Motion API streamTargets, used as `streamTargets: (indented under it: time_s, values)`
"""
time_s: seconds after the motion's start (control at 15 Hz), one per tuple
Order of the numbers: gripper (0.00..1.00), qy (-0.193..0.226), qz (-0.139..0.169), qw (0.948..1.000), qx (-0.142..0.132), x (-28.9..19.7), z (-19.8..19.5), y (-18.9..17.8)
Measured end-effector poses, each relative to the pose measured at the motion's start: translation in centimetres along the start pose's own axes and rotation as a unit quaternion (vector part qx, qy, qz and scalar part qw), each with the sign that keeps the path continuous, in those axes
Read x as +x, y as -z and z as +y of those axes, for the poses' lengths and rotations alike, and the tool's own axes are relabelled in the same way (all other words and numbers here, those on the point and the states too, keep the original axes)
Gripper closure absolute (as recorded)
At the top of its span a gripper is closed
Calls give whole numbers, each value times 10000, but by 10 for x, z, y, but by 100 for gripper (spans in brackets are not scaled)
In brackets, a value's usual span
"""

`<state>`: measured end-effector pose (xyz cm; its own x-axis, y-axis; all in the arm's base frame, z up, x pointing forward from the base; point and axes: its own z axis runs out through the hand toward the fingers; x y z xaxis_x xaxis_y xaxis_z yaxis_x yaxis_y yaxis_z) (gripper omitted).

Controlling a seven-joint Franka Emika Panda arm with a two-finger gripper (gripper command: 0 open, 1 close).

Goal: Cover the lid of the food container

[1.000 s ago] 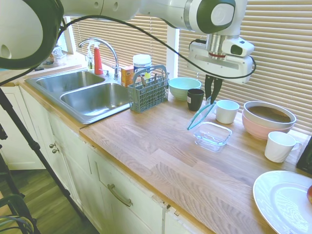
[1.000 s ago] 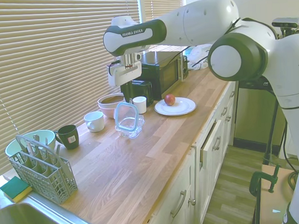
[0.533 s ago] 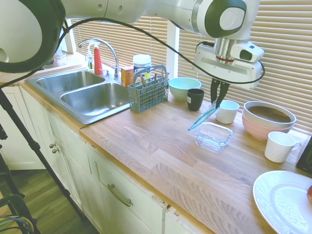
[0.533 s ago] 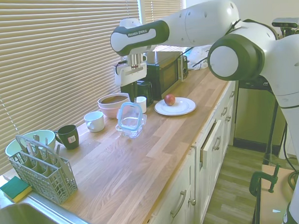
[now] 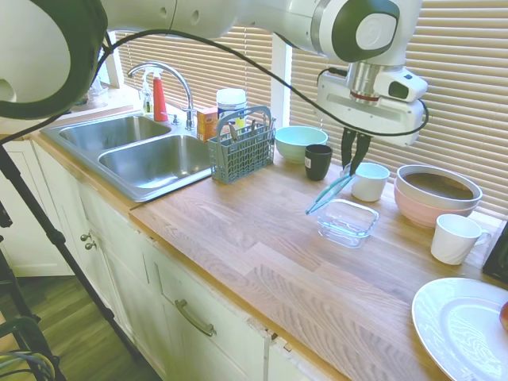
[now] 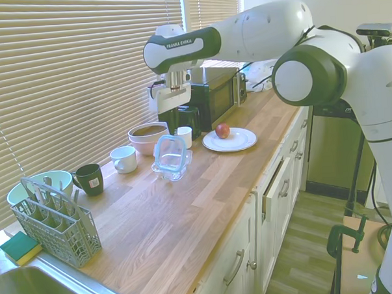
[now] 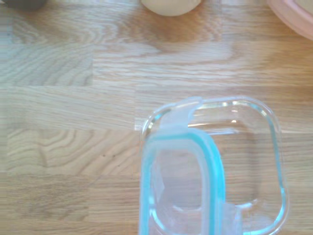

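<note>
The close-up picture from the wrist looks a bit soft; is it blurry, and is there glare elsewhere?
Wrist view: soft focus, though the lid and food container read clearly. First exterior view: bright daylight through the blinds, washed-out white plate. Second exterior view: sharp, evenly lit.

A wooden table [image 5: 262, 262] holds a steel double sink [image 5: 135, 151] at nine o'clock, a grey cutlery basket [image 5: 242, 147] beside it, a mint bowl [image 5: 300, 141], black mug [image 5: 317, 161], white cup [image 5: 370, 181], pink bowl [image 5: 436, 194] and white plate [image 5: 464, 329]
</note>
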<state>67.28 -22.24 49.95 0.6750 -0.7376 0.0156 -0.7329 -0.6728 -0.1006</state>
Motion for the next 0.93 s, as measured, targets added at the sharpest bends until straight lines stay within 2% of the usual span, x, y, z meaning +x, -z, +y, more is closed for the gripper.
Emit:
streamTargets:
  time_s: [0.47,0.93]
  values:
    - [100,293,68,9995,4,-1,-10,-3]
    - [100,391,120,9992,-7,11,-20,2]
